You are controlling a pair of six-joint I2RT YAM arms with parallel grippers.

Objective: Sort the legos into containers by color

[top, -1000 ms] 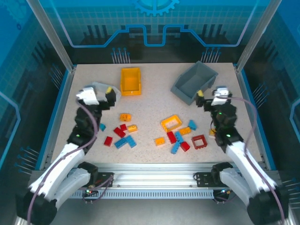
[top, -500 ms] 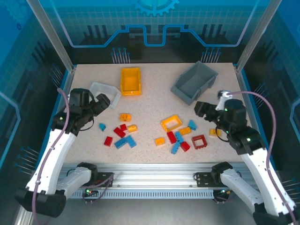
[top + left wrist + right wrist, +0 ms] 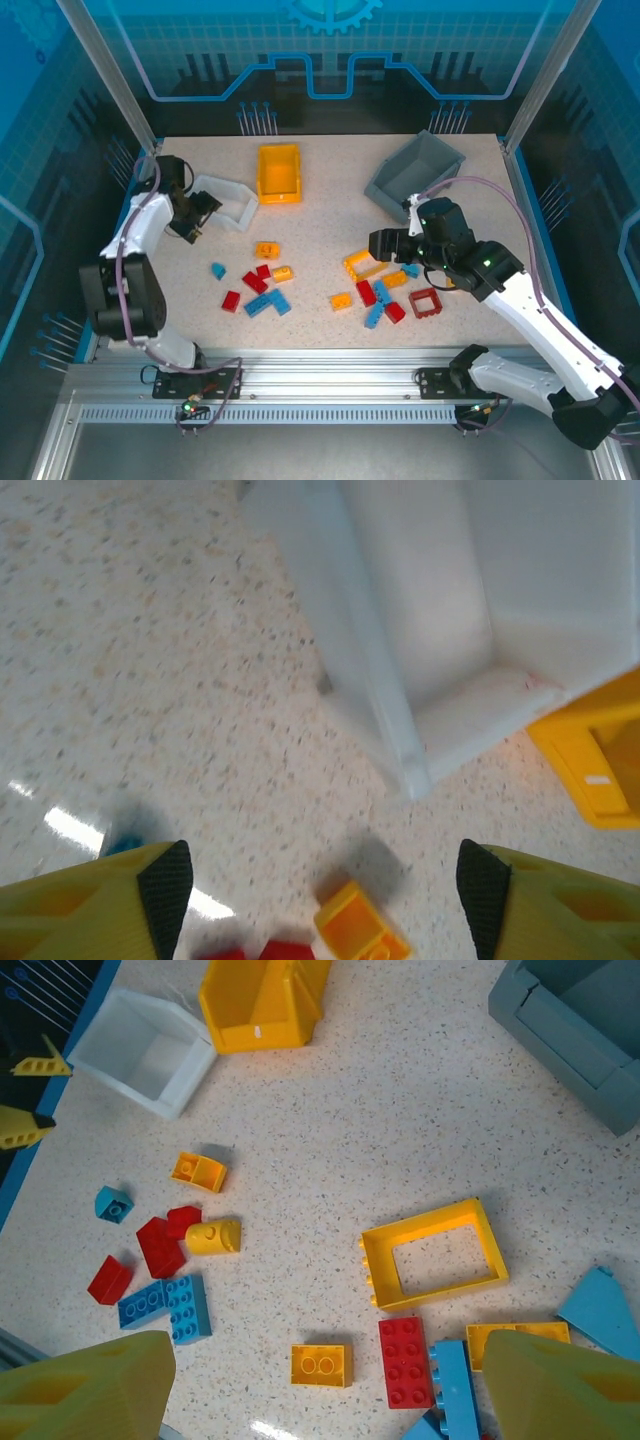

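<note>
Legos lie in two loose groups on the table. The left group has an orange brick (image 3: 267,250), red bricks (image 3: 255,280) and blue bricks (image 3: 268,303). The right group has a yellow open frame (image 3: 362,262) (image 3: 433,1253), a red frame (image 3: 425,301) and a small yellow brick (image 3: 322,1365). The white bin (image 3: 225,200) (image 3: 440,630), yellow bin (image 3: 279,172) and dark grey bin (image 3: 415,175) stand along the back. My left gripper (image 3: 197,212) (image 3: 325,890) is open beside the white bin. My right gripper (image 3: 380,243) (image 3: 325,1385) hangs open above the right group. Neither gripper holds anything.
The grey bin stands tilted at an angle at the back right. A blue rail (image 3: 120,250) borders the table on the left, close to the left arm. Bare tabletop (image 3: 310,240) separates the two lego groups.
My left arm has turned and come down, ending beside the white bin. My right gripper has left the grey bin and moved left and forward over the right group.
</note>
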